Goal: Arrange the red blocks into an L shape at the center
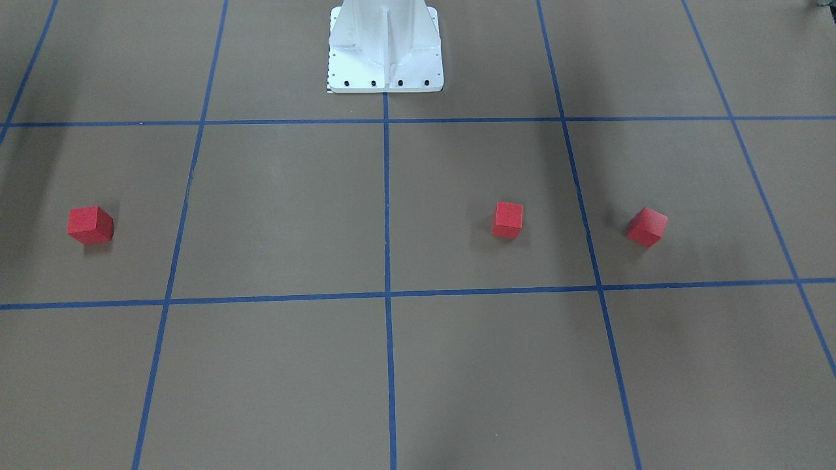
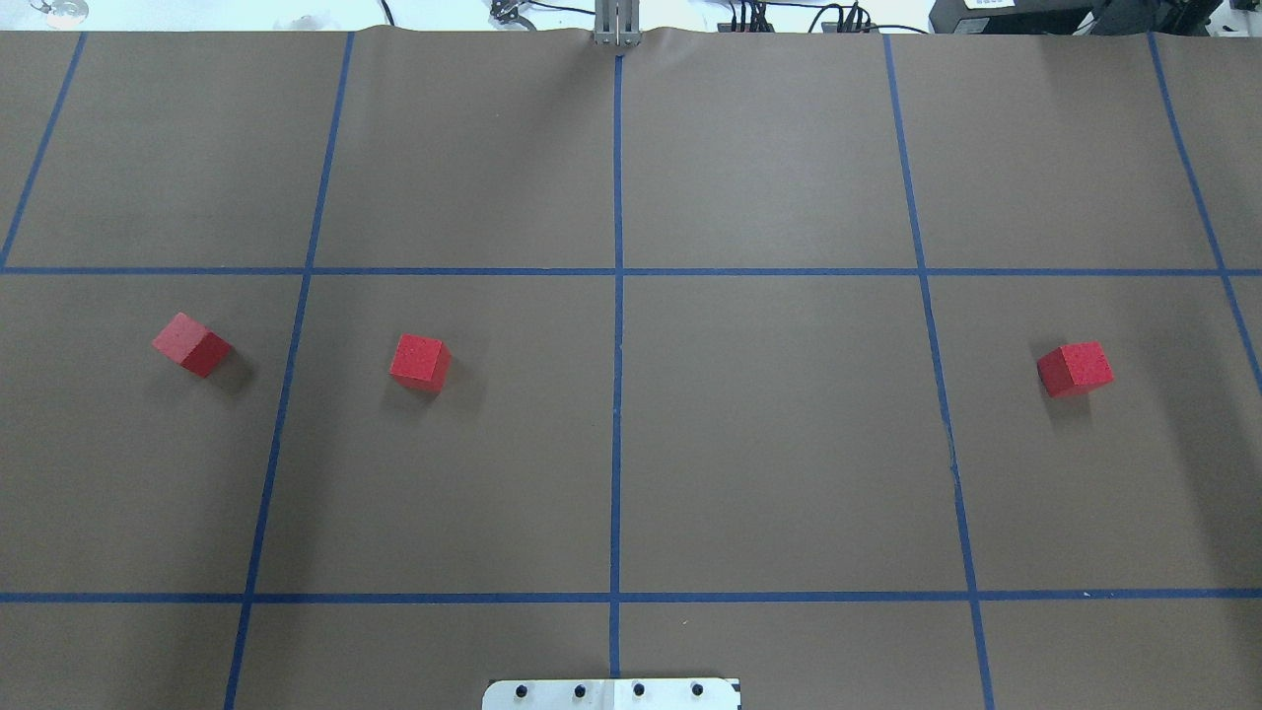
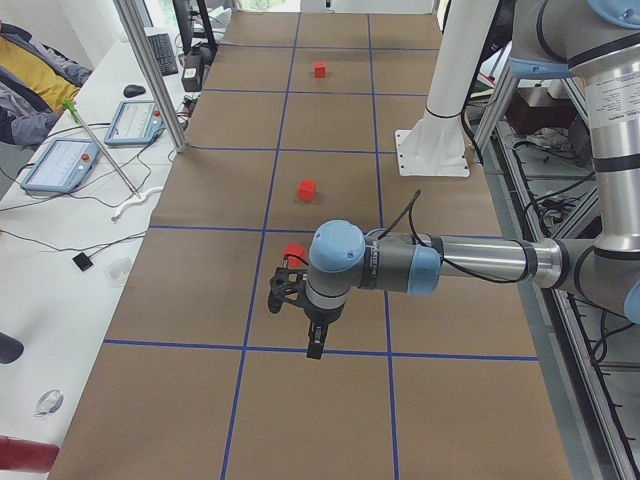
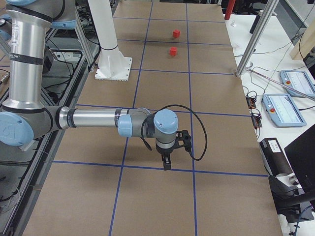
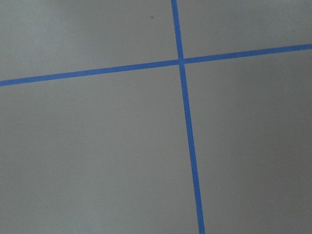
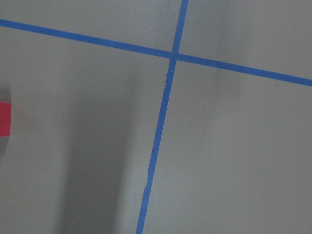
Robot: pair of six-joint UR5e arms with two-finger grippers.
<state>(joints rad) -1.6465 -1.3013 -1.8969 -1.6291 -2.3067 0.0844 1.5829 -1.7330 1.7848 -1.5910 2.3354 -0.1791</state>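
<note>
You have small matte red cubes well apart, off centre: far-left cube skewed, mid-left cube, far-right cube skewed, so you risk corner-pinching them into a crooked L; left gripper and right gripper fingers, cannot tell if apart or together.

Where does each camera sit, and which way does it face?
Front: across the table, facing the robot; base shows.
Overhead: behind the robot, looking down; base edge, three red blocks.
Left: table's left end; left arm near.
Right: table's right end; right arm near.
Left wrist: down on grid tape only.
Right wrist: tape, one red block's edge.
Shared: front and overhead show all blocks.
</note>
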